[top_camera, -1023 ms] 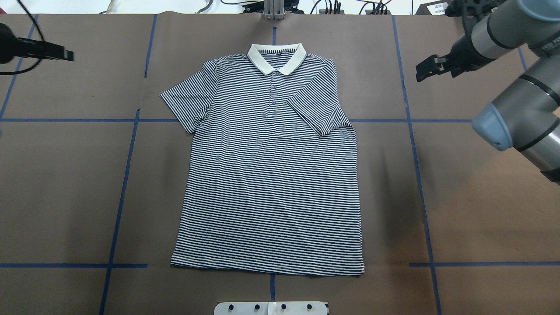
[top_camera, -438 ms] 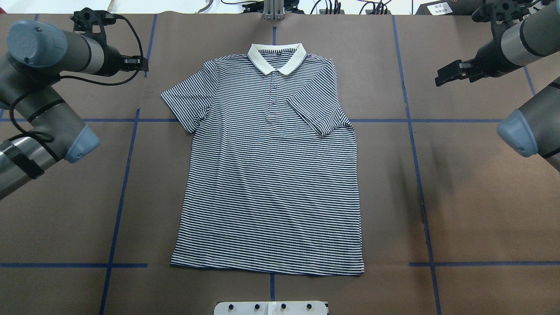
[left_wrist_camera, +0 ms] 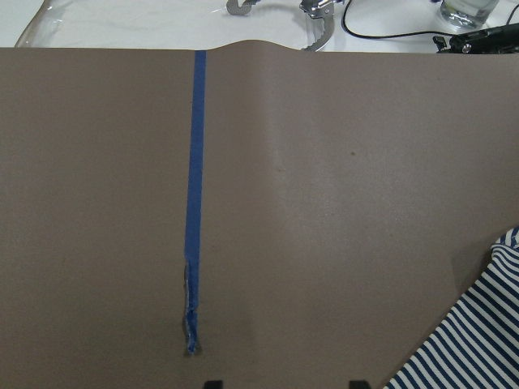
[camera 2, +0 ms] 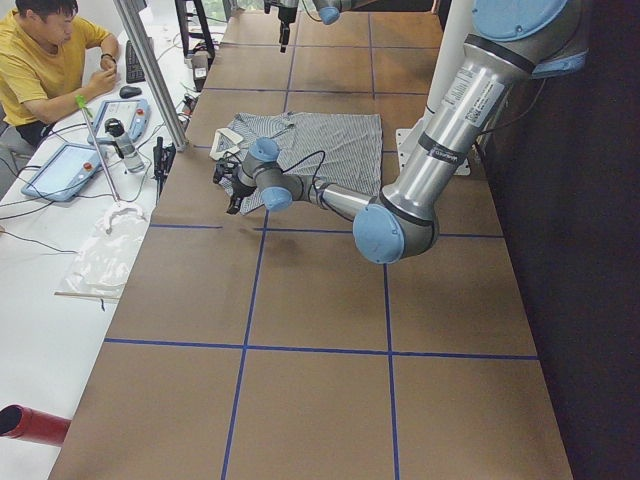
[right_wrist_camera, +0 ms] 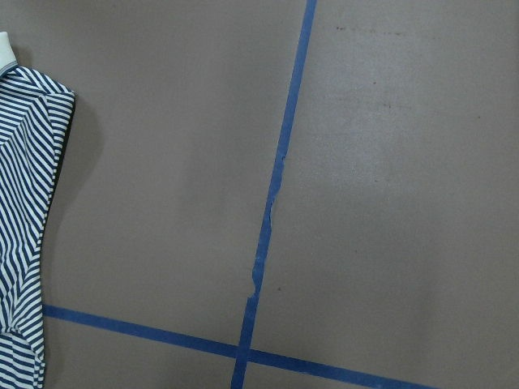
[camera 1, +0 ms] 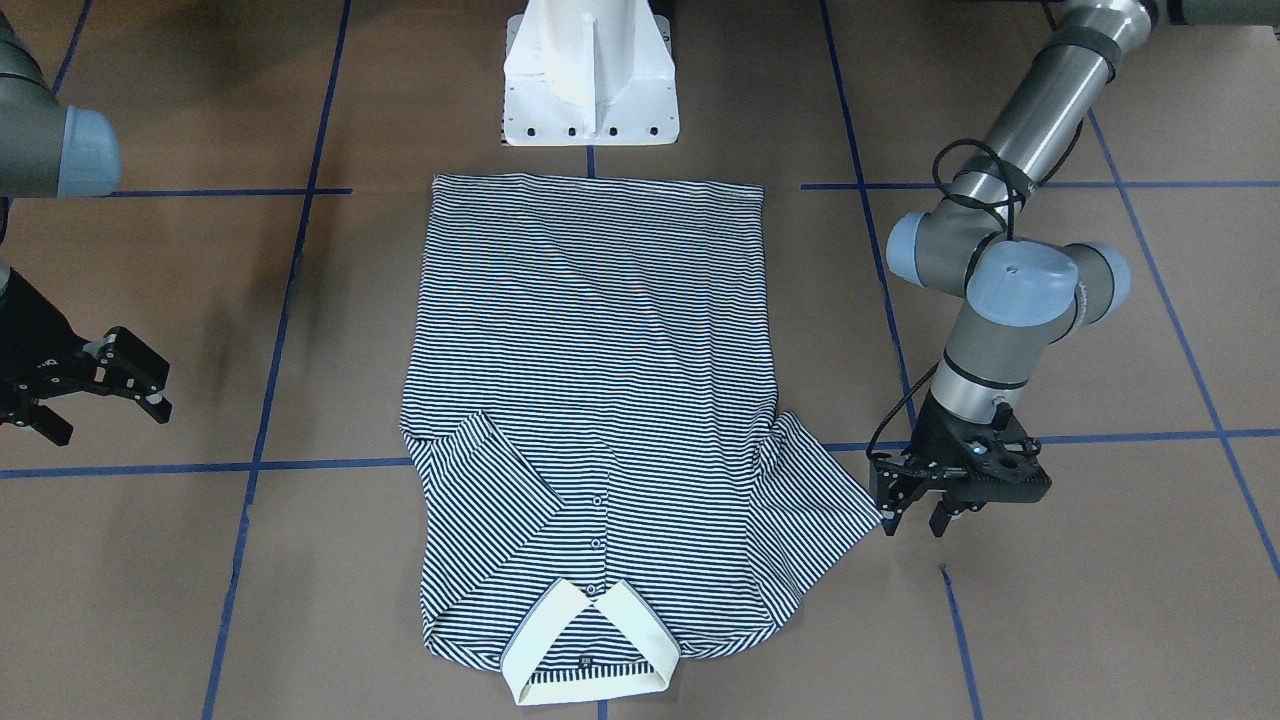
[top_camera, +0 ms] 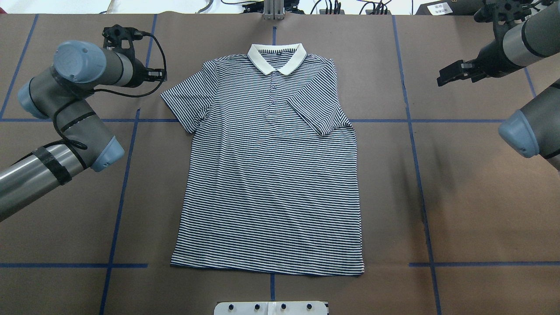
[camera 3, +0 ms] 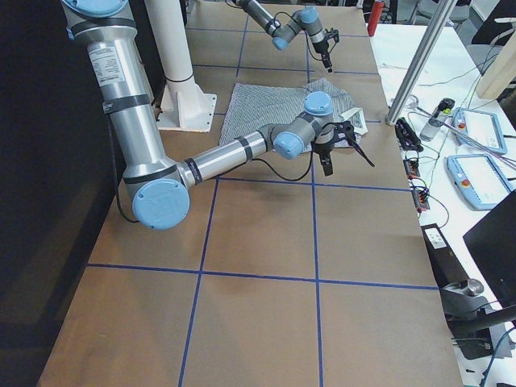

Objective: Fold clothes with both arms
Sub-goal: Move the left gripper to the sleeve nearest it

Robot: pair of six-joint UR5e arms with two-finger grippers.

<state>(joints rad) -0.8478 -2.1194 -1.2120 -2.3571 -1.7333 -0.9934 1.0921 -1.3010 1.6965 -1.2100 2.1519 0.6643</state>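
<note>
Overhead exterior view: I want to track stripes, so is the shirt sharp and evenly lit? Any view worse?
Overhead exterior: the shirt is sharp and evenly lit, no glare; soft shadows fall on the table beside it. Exterior left: it is far and small, its pattern merging to grey. Left wrist: only a corner of it shows.

Polo shirt (top_camera: 271, 183) flat in the middle of the table (top_camera: 472, 210), collar (top_camera: 276, 60) at the far side, hem (top_camera: 267, 267) near the pedestal base (camera 1: 590, 70), sleeve on the robot's right (top_camera: 316, 110) folded onto the chest, left gripper (camera 1: 914, 525) just beside the other sleeve (top_camera: 186, 103), right gripper (top_camera: 441, 78) well apart.
</note>
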